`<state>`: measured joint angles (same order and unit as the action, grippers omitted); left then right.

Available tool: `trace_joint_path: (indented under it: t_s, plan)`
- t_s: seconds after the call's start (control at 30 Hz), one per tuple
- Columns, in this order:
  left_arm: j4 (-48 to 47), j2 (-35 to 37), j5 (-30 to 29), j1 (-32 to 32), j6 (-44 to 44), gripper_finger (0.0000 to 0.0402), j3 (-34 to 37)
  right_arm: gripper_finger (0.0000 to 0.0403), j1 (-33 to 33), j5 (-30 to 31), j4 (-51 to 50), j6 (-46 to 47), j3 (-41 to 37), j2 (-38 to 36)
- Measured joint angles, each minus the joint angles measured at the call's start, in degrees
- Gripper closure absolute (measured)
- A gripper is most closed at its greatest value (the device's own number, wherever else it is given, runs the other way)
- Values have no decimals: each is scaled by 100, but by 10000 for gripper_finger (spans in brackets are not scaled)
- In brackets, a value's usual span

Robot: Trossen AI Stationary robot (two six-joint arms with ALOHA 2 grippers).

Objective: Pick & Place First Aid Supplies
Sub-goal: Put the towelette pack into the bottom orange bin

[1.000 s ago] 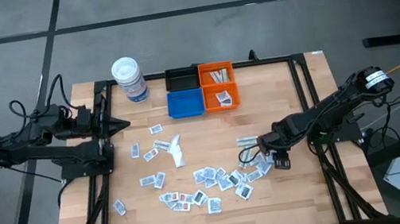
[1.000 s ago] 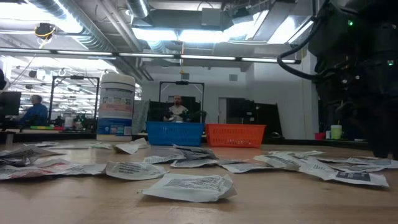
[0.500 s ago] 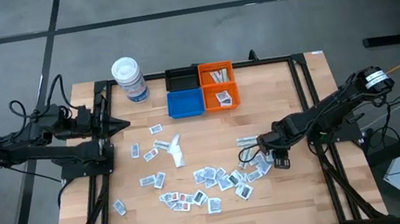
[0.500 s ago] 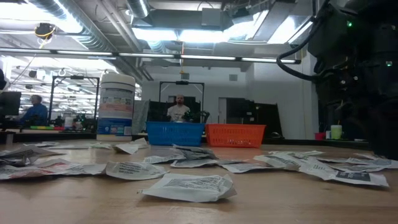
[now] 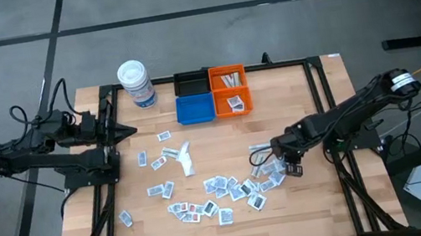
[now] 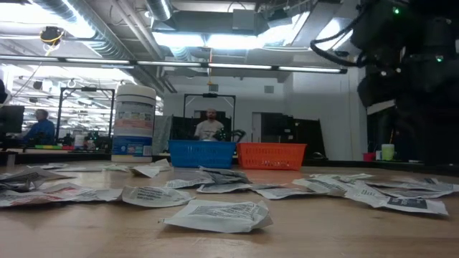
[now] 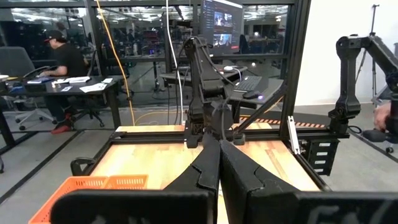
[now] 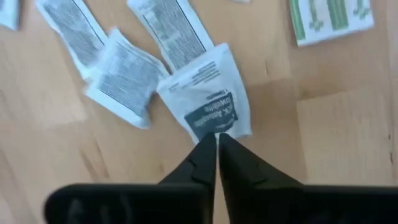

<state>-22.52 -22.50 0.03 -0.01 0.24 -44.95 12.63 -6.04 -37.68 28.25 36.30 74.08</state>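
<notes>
The first aid supplies (image 5: 213, 189) are small white sachets scattered over the middle of the wooden table, seen flat in the low view (image 6: 215, 213). My right gripper (image 5: 283, 160) stands at the right end of the scatter, pointing steeply down, shut on one white sachet with dark print (image 8: 208, 99). My left gripper (image 5: 130, 132) waits shut and level over the table's left side, its fingers (image 7: 219, 163) together with nothing between them. My right gripper pinches the sachet's near edge (image 8: 214, 129), at its dark-printed end, between its two fingertips. The fingers come from above, slanting down. The sachet spreads away from the tips over the wood; whether it is clear of the table I cannot tell.
At the far edge stand a black bin (image 5: 191, 83), a blue bin (image 5: 195, 109) and two orange bins (image 5: 230, 89) holding a few sachets. A white tub (image 5: 136, 84) stands left of them. More sachets (image 8: 124, 74) lie beside the held one. Black frame rails (image 5: 323, 108) line the table.
My right gripper has risen a little and drawn slightly toward the table's left, tipping as it went; in the low view its dark arm now stands higher above the sachets.
</notes>
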Motion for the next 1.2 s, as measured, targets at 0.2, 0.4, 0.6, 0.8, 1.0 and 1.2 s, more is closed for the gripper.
trace_joint_path:
  t_s: [0.2, 0.4, 0.6, 0.8, 1.0, 1.2]
  plan:
    - [0, 2, 0, -2, -2, 398, 0, 388, -177, 22, -92, -45, 197, -69]
    - [0, 0, 0, -2, -1, 398, 0, 374, -209, 28, -146, -355, 211, -69]
    - [0, 1, -1, -1, -2, 398, 0, 346, -127, 47, -146, -491, 211, -63]
    - [0, 0, -1, -1, -1, 398, 0, 287, -71, 214, -107, -474, 27, -30]
    - [0, 0, 0, -1, -2, 398, 0, 265, -71, 351, 57, -472, -174, -30]
    - [0, 0, 0, -1, 1, 398, 0, 273, -71, 351, 260, -466, -325, 10]
